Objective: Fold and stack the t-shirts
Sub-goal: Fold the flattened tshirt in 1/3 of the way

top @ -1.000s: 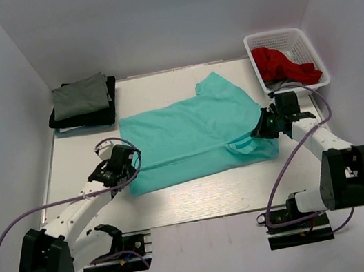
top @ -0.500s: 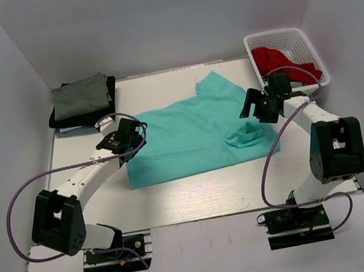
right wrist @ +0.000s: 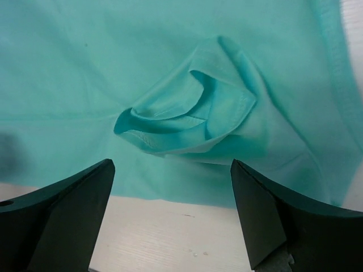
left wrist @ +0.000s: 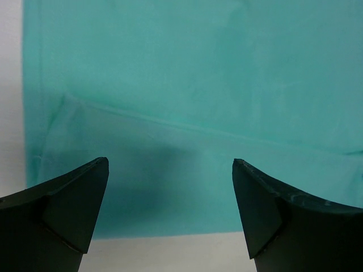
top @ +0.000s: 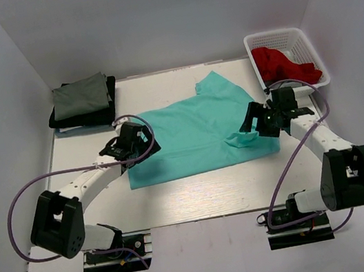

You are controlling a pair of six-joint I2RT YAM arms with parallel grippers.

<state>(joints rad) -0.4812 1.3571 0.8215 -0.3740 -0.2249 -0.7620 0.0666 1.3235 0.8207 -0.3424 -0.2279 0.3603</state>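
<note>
The teal t-shirt (top: 191,127) lies spread across the middle of the table, its near part folded over with a seam line showing (left wrist: 187,127). A bunched sleeve (top: 241,139) (right wrist: 193,113) is curled up at its right side. My left gripper (top: 133,146) (left wrist: 170,163) hovers open above the shirt's left near edge, with nothing between its fingers. My right gripper (top: 258,123) (right wrist: 172,164) is also open, just beside the bunched sleeve and holding nothing. A grey-green t-shirt (top: 81,95) sits folded on a black one (top: 81,118) at the back left. A red t-shirt (top: 274,61) is heaped in the basket.
The white lattice basket (top: 273,35) stands at the back right corner. White walls close in the table (top: 200,199) on the left, back and right. Purple cables loop from both arms over the table's near sides.
Both grippers have opened and let go of the teal shirt. The near edge has shifted slightly away from me. The right sleeve has dropped in a bunch.
</note>
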